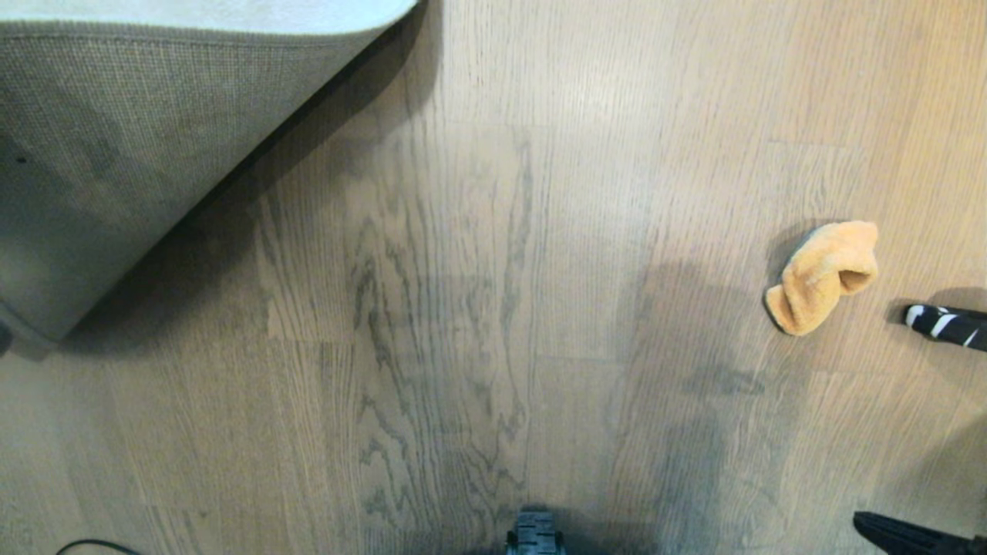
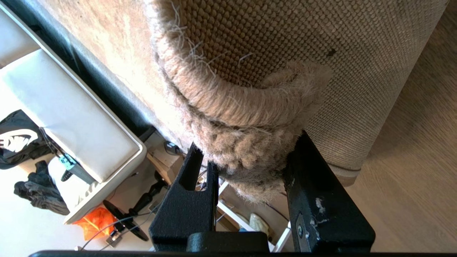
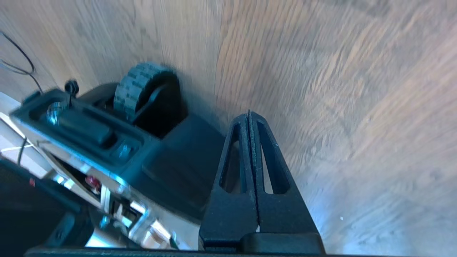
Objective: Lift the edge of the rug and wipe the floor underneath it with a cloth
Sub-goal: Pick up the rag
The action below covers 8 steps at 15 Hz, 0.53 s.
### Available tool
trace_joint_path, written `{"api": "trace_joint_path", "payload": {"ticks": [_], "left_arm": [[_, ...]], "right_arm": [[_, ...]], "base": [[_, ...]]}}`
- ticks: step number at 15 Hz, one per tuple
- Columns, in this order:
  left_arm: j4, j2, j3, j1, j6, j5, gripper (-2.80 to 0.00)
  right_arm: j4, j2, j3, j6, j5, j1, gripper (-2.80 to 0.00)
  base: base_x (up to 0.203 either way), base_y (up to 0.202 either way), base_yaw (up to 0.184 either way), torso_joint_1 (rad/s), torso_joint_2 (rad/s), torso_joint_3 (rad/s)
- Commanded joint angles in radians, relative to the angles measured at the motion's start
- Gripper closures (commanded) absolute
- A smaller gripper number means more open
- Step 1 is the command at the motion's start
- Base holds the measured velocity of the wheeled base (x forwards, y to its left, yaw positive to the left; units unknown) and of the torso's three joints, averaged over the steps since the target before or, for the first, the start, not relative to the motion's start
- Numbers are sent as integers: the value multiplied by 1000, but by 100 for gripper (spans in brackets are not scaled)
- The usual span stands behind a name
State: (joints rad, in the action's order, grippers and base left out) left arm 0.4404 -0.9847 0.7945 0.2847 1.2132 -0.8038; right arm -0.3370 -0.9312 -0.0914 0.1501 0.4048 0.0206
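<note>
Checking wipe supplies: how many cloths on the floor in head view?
1. The cloth lies crumpled on the floor at the right, beside a black-and-white striped object. More could be hidden under the lifted rug edge.

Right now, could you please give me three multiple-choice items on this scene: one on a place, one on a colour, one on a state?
1. Where does the cloth lie?
A. on the bare floor
B. under the rug
C. in a gripper

2. What colour is the cloth?
A. white
B. orange-yellow
C. blue

3. How is the rug edge?
A. flat on the floor
B. rolled up tight
C. lifted, pinched by the left gripper

Answers: 1 A, it rests alone on the planks; 2 B, plainly orange-yellow; 3 C, the woven backing shows, with both fingers around the edge.
</note>
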Motion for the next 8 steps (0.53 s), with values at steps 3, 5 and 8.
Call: {"api": "trace_joint_path", "payload": {"ticks": [3, 5, 8], "left_arm": [[1, -11, 0, 1, 6, -5, 0], [0, -11, 0, 1, 6, -6, 0], [0, -14, -1, 1, 6, -6, 0]], "right_arm": [[-34, -136, -34, -25, 9, -5, 0], [-60, -165, -34, -29, 9, -5, 0], [-149, -246, -36, -32, 8, -7, 0]], "base": [[0, 0, 0, 0, 0, 0], [0, 0, 0, 0, 0, 0], [0, 0, 0, 0, 0, 0]]}}
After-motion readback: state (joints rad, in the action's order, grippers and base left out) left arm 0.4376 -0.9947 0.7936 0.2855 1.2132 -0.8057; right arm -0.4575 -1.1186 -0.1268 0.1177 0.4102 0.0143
